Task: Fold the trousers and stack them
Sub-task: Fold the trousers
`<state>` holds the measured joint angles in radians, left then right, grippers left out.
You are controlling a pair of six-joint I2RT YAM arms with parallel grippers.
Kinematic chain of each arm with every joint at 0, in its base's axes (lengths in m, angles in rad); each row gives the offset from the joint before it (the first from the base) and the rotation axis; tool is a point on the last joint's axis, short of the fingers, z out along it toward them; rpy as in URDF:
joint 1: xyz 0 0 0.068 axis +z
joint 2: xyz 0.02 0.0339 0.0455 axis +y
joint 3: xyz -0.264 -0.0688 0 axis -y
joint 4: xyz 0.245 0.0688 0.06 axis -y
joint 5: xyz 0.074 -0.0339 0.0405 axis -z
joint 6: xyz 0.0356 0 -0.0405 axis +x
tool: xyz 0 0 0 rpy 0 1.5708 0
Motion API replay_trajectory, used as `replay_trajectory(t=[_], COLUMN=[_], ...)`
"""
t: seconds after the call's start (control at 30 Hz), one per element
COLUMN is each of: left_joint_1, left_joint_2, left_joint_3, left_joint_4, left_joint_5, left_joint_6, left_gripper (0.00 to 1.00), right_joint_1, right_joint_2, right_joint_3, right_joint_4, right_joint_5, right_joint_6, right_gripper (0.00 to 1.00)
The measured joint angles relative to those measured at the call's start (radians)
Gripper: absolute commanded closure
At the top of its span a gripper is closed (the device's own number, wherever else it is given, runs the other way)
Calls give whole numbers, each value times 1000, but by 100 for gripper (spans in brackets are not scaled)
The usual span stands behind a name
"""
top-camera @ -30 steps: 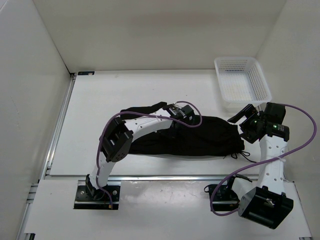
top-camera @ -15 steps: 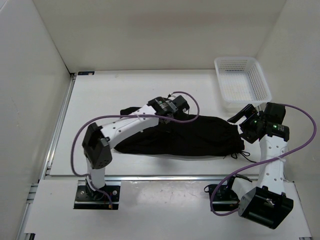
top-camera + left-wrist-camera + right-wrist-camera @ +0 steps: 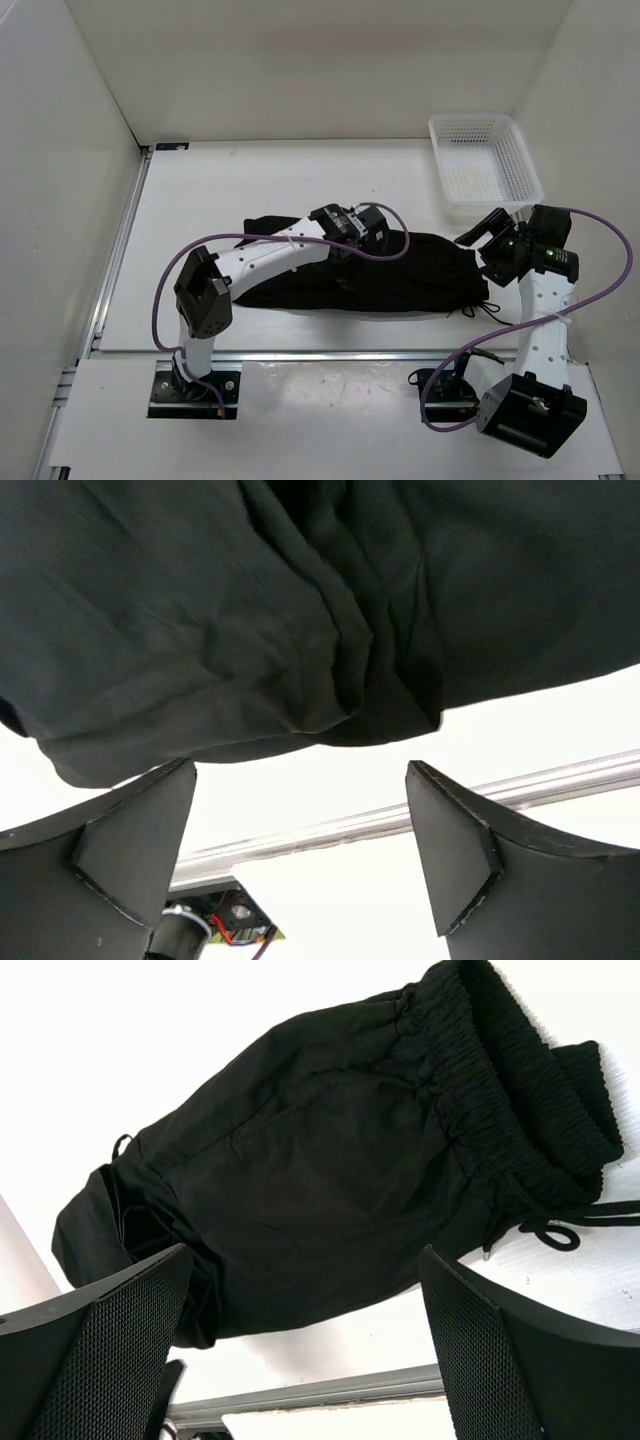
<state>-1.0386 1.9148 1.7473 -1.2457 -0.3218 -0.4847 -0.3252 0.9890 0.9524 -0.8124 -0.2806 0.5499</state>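
White counter (image 3: 250, 170) carries the trousers (image 3: 420, 270), a long black band across mid-frame, waistband (image 3: 500, 1070) at right. Left arm (image 3: 280, 250) hovers over its middle, right arm (image 3: 540, 300) by the waistband; both jaws gape empty. Lengthwise fold looks done; next needs an end gripped and carried across.

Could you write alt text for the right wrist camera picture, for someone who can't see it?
Black trousers lie crumpled on a white table, their elastic waistband and thin drawstring toward the upper right. In the foreground the two dark fingers of the right hand stand wide apart, holding nothing.
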Motion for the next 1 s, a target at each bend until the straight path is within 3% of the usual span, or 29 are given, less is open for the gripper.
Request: replay_trajectory(t=[0.1, 0.2, 0.4, 0.5, 0.77, 1.0], left_joint_1=[33, 126, 533, 700, 834, 867], left_joint_2=[-11, -88, -324, -339, -256, -147], left_joint_3=[83, 99, -156, -294, -531, -563], left_joint_4=[-24, -2, 152, 217, 338, 400], left_joint_5=[5, 22, 153, 217, 354, 415], left_joint_6=[10, 24, 46, 48, 60, 62], left_gripper=[14, 15, 1, 1, 1, 3], right_joint_1=[0, 0, 0, 0, 0, 0], right_joint_2=[0, 0, 0, 0, -4, -6], right_joint_3=[0, 0, 0, 0, 0, 0], right_joint_4=[0, 0, 0, 0, 0, 0], right_joint_5=[-1, -3, -4, -4, -4, -5], right_joint_6=[0, 0, 0, 0, -1, -1], right_gripper=[1, 1, 1, 1, 1, 1])
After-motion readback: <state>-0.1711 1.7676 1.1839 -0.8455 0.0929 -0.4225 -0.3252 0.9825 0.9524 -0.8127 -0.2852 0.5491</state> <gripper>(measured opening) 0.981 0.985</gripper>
